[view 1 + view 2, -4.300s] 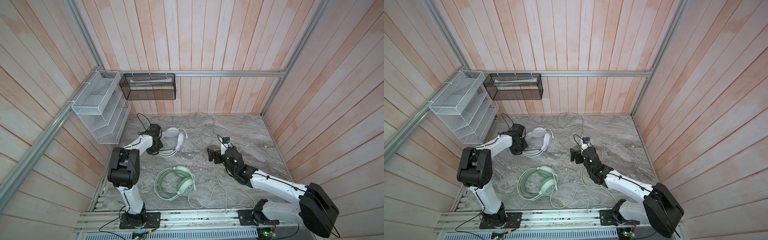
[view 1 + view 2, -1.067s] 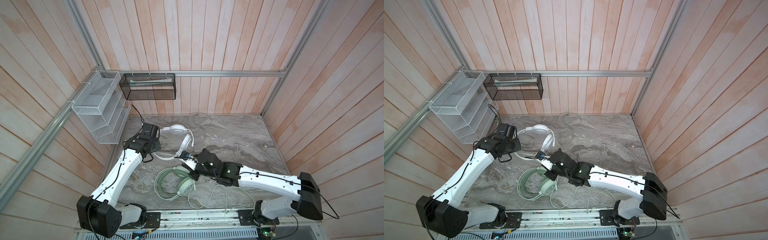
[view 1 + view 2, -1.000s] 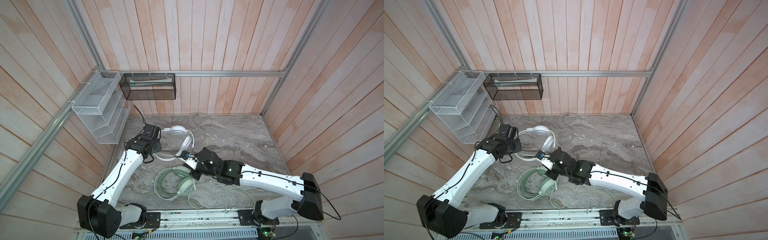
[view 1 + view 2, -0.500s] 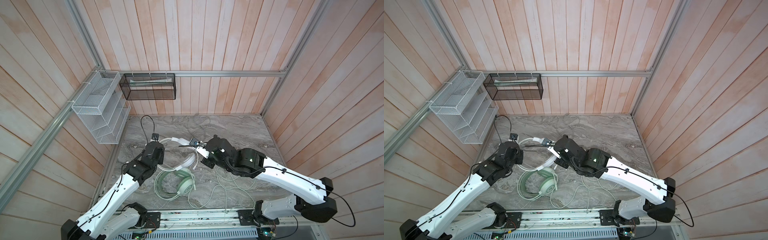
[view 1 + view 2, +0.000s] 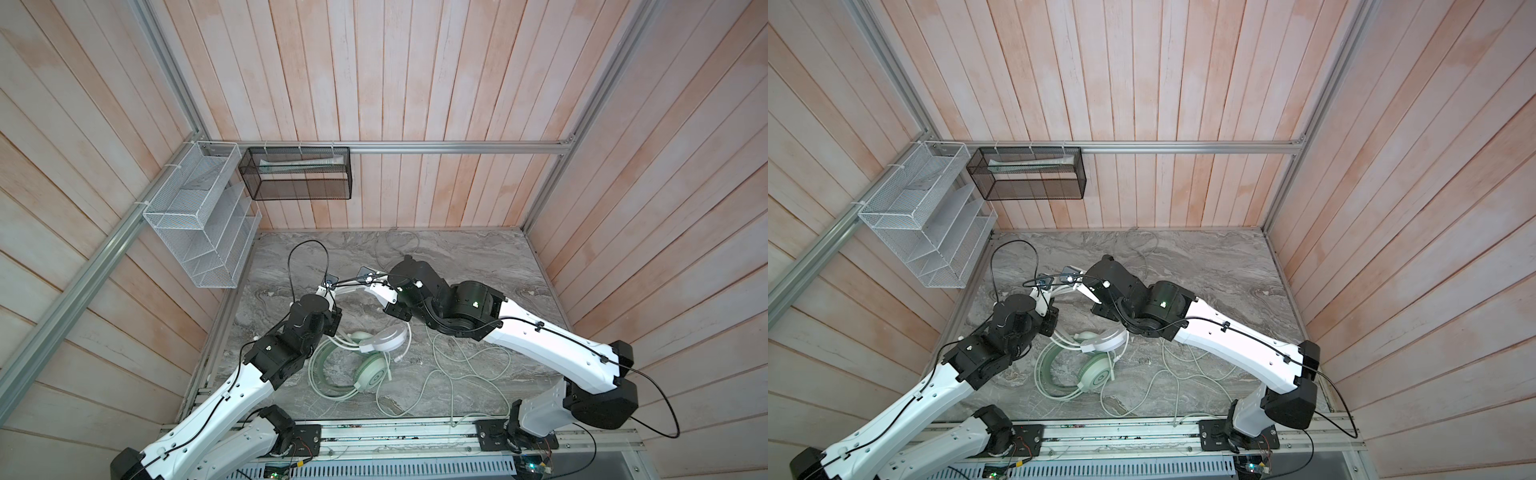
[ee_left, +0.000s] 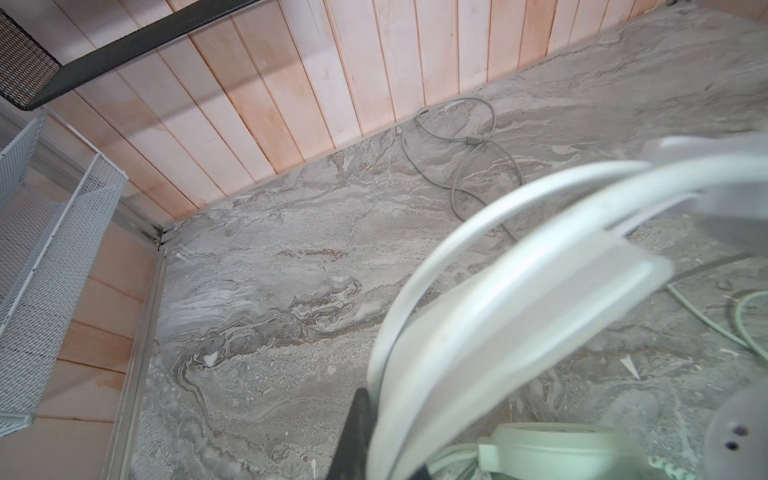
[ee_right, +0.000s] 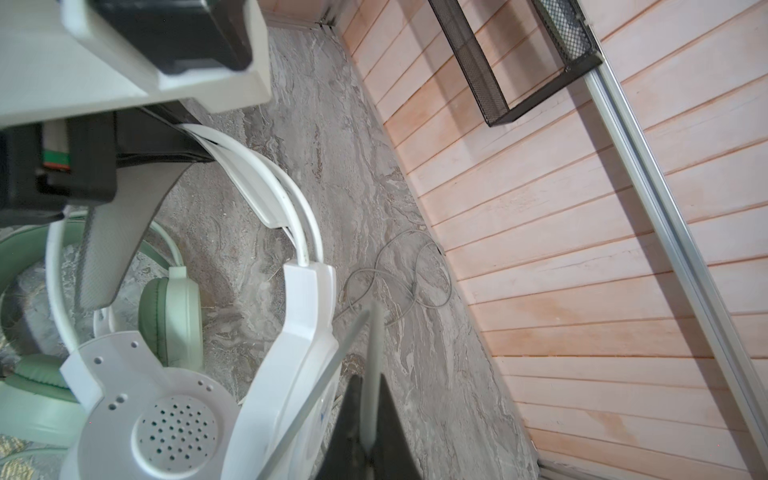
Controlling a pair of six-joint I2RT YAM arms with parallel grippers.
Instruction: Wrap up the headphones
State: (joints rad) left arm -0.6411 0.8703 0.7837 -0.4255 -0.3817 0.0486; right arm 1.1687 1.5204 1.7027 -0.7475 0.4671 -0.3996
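The white headphones hang in the air over the middle of the table, round earcup (image 5: pixel 384 337) (image 5: pixel 1102 340) lowest. My left gripper (image 5: pixel 331 325) (image 6: pixel 386 457) is shut on their white headband (image 6: pixel 498 291) (image 7: pixel 266 187). My right gripper (image 5: pixel 392 311) (image 7: pixel 368 440) is shut on their thin pale cable (image 7: pixel 374 353), just right of the headband. The perforated inner side of an earcup (image 7: pixel 174 428) fills the near corner of the right wrist view. The mint green headphones (image 5: pixel 365 370) (image 5: pixel 1096 376) (image 7: pixel 174 316) lie flat on the marble table (image 5: pixel 478 257) below the hanging earcup.
Loose pale cables (image 5: pixel 457 374) sprawl over the table's front right. A grey cable (image 5: pixel 395 245) (image 6: pixel 461 141) lies coiled by the back wall. A white wire rack (image 5: pixel 195 232) and a black mesh basket (image 5: pixel 297 172) hang on the walls at the back left.
Over the last second the left arm came toward the front and the right arm rose. The white headphones went from the back left to hanging over the mint green ones, and the right gripper carried the cable up.
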